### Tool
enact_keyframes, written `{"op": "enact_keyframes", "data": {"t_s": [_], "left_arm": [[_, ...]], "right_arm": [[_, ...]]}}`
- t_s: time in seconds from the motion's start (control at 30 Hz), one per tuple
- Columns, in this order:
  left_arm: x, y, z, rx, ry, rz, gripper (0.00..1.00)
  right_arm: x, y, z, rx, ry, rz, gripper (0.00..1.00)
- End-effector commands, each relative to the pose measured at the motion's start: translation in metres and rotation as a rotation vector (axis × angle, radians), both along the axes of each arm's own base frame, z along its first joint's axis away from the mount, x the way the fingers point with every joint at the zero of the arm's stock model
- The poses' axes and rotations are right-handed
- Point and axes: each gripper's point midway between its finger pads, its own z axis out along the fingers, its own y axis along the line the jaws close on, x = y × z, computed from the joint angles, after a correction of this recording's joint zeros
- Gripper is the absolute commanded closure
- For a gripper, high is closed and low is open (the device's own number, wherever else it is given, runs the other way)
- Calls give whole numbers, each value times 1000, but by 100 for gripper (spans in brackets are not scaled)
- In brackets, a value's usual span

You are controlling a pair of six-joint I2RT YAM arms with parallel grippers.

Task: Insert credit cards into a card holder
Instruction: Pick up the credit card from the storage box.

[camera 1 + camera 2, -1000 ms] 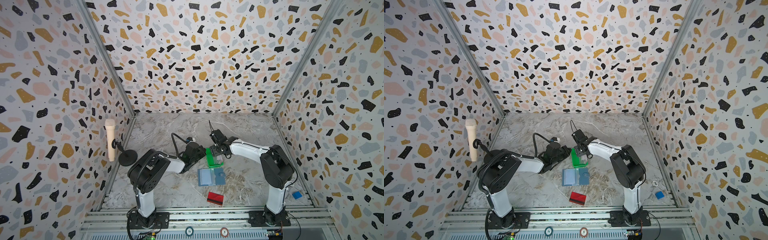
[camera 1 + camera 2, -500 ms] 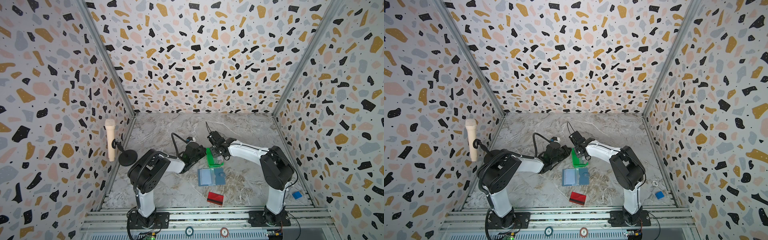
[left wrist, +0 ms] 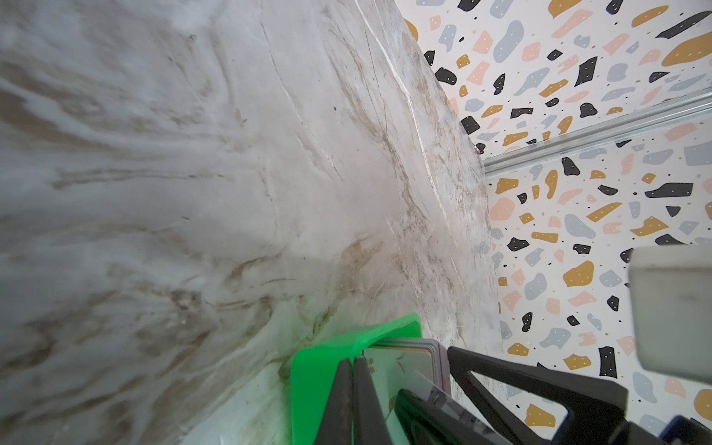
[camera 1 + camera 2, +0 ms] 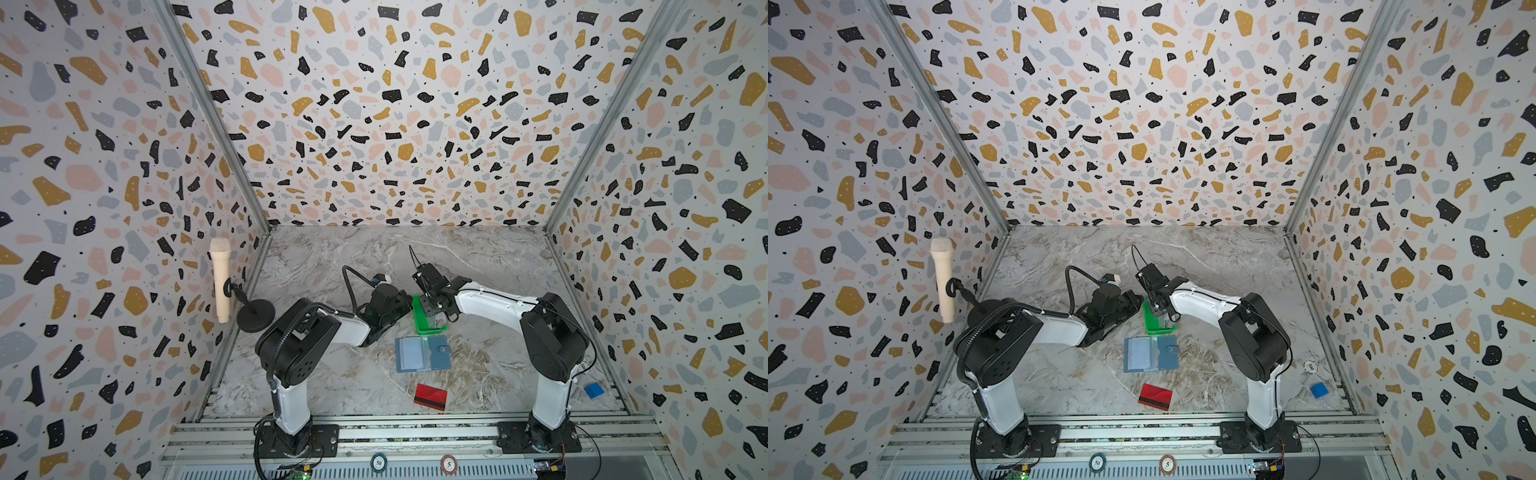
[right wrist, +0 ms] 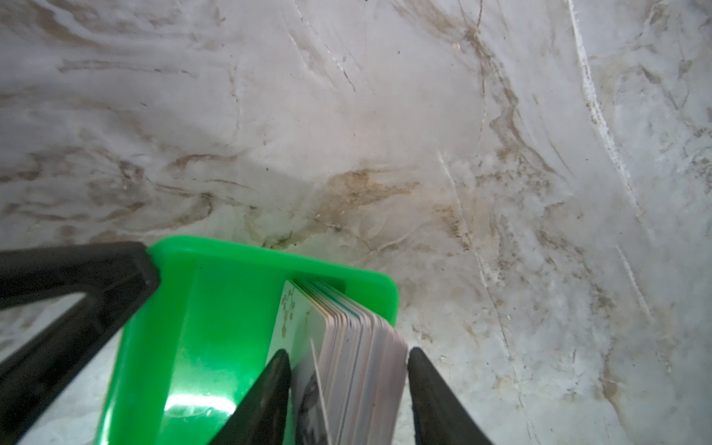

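A stack of credit cards [image 5: 358, 346] stands on edge in a bright green tray [image 5: 185, 327] behind the card holder. My right gripper [image 5: 346, 350] straddles the stack, one finger against its front card and the other against its back, still part open. My left gripper [image 3: 348, 360] is shut, its tips together at the tray's [image 3: 312, 385] side wall. The dusty-blue card holder [image 4: 422, 353] lies open and flat on the marble in both top views. A red card with a dark stripe [image 4: 431, 397] lies alone nearer the front rail.
A cream microphone on a black stand [image 4: 219, 282] is by the left wall. A small blue block [image 4: 593, 390] and a white chip [image 4: 1310, 366] lie near the right arm's base. Patterned walls close in three sides.
My right gripper has shifted a little left over the green tray, and its jaws have narrowed onto the card stack. The left arm, card holder and red card have not moved.
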Motion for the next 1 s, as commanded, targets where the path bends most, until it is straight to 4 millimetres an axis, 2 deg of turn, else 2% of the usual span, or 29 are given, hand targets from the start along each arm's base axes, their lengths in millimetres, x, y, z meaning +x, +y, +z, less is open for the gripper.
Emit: {"op": "enact_keyframes", "data": {"t_s": [0.0,0.37,0.43,0.63,0.97], "left_arm": [[3,0,4,-15,-28,11,100],[4,-2,2,-20,-24,8,100],[3,-2,2,-23,-22,5,100],[3,-2,2,-24,-22,5,100],[4,-3,1,-30,-20,3,100]], "right_arm": [[2,-1,32,3,-53,-2,50],[-3,5,30,-7,-54,9,62],[-5,5,28,-13,-50,12,62],[-3,1,25,-45,-53,-3,50],[-2,0,37,-54,-84,-2,52]]}}
